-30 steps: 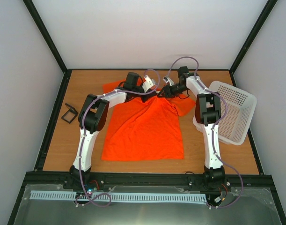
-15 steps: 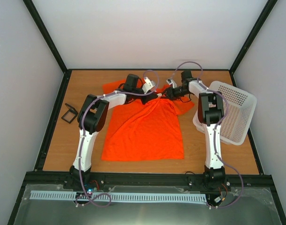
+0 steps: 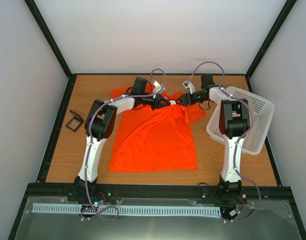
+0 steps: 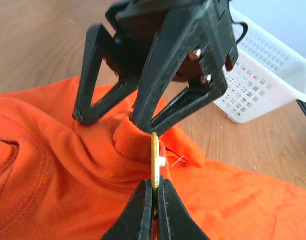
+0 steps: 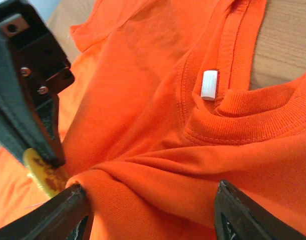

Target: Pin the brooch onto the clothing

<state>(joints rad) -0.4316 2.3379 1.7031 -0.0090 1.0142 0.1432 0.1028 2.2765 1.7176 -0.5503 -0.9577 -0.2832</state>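
The orange T-shirt (image 3: 153, 140) lies on the table, and its neck end is drawn up into a peak between my two grippers. My left gripper (image 4: 155, 187) is shut on the golden brooch (image 4: 154, 160). It holds the brooch edge-on against a raised fold of the shirt (image 4: 67, 165), with a small white nub on the brooch's right face. My right gripper (image 5: 155, 200) has its fingers set wide on a thick fold just below the collar (image 5: 243, 110). The brooch (image 5: 42, 175) shows at its left finger. In the top view the left gripper (image 3: 168, 103) and right gripper (image 3: 180, 101) meet tip to tip.
A white perforated basket (image 3: 253, 120) leans at the right edge, close to the right arm, and also shows in the left wrist view (image 4: 273, 65). A small black square box (image 3: 74, 121) lies at the left. Black frame rails border the wooden table.
The right wrist has swung right toward the basket and turned to face left. The left gripper has barely moved across, and the two tips now meet over the lifted collar.
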